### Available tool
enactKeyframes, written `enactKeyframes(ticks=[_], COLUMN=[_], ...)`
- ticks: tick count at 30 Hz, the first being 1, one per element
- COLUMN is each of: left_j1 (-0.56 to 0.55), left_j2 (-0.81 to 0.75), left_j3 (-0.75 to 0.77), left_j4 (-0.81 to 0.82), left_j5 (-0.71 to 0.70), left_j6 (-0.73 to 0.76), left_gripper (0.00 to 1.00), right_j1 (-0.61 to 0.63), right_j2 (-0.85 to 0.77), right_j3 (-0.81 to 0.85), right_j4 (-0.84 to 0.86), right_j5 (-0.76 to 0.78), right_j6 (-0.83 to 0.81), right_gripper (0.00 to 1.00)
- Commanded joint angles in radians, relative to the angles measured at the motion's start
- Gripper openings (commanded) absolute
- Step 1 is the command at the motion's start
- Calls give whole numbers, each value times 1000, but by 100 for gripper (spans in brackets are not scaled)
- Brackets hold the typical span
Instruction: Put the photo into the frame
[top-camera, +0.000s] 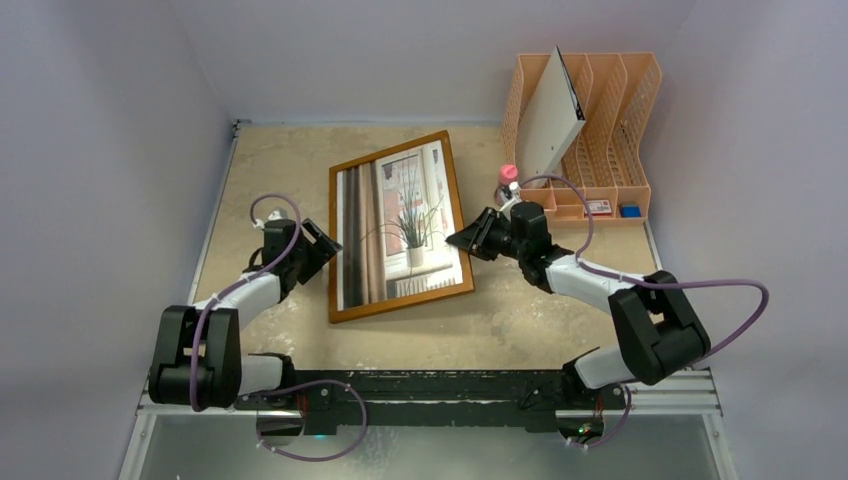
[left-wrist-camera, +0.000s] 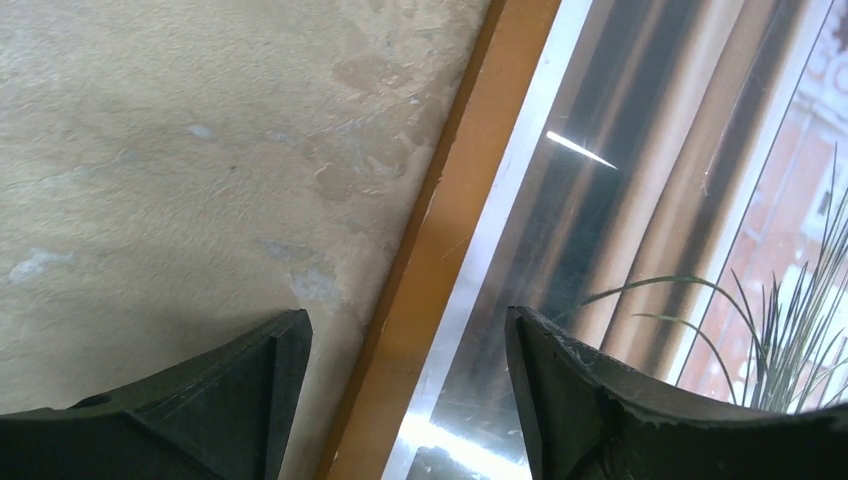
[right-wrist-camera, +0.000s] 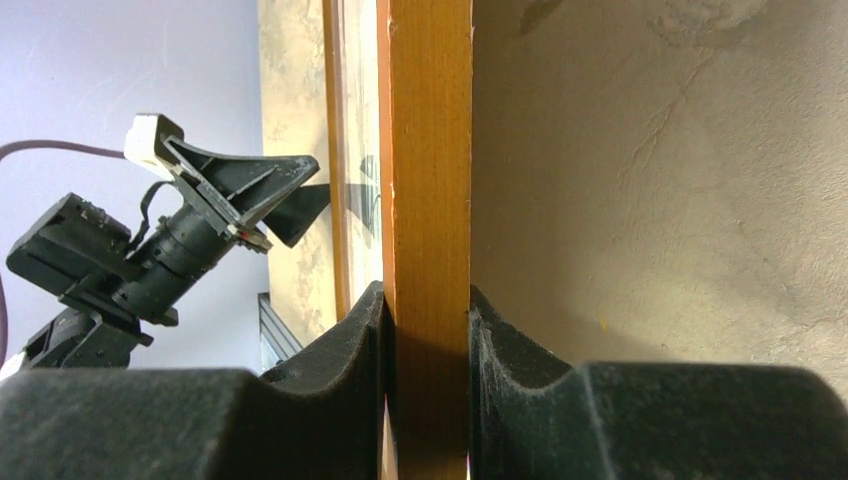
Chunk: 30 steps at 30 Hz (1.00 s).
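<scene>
The frame (top-camera: 400, 306), light brown wood, lies at an angle in the middle of the table. The photo (top-camera: 405, 225) of a spiky plant at a curtained window shows inside it. My right gripper (top-camera: 458, 240) is shut on the frame's right edge; in the right wrist view the wooden edge (right-wrist-camera: 430, 180) is pinched between both pads (right-wrist-camera: 428, 310). My left gripper (top-camera: 328, 248) is open at the left side. In the left wrist view its fingers (left-wrist-camera: 408, 340) straddle the frame's rail (left-wrist-camera: 450, 220), one over the table, one over the photo (left-wrist-camera: 640, 200), touching nothing.
An orange file rack (top-camera: 610, 130) stands at the back right with a pale board (top-camera: 550, 115) leaning in it. A pink-capped bottle (top-camera: 508, 180) stands just behind my right gripper. Purple walls close in on both sides.
</scene>
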<state>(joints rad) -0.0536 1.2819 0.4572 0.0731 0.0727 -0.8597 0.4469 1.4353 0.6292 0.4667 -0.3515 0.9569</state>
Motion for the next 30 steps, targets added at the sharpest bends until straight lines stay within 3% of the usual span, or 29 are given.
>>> enactKeyframes(ticks=[1, 14, 30], left_j1=[1, 1, 1], left_j2=[47, 86, 85], left_j3=[22, 40, 69], left_j4=[0, -4, -147], left_j5=[46, 105, 45], left_j6=[52, 90, 100], left_gripper=[74, 71, 70], right_j1=[15, 15, 15], right_j2=[33, 147, 189], right_j3=[-10, 51, 95], right_j4=[-70, -215, -320], right_j5=[-43, -24, 112], right_j6=[-124, -192, -208], right_gripper=[8, 19, 49])
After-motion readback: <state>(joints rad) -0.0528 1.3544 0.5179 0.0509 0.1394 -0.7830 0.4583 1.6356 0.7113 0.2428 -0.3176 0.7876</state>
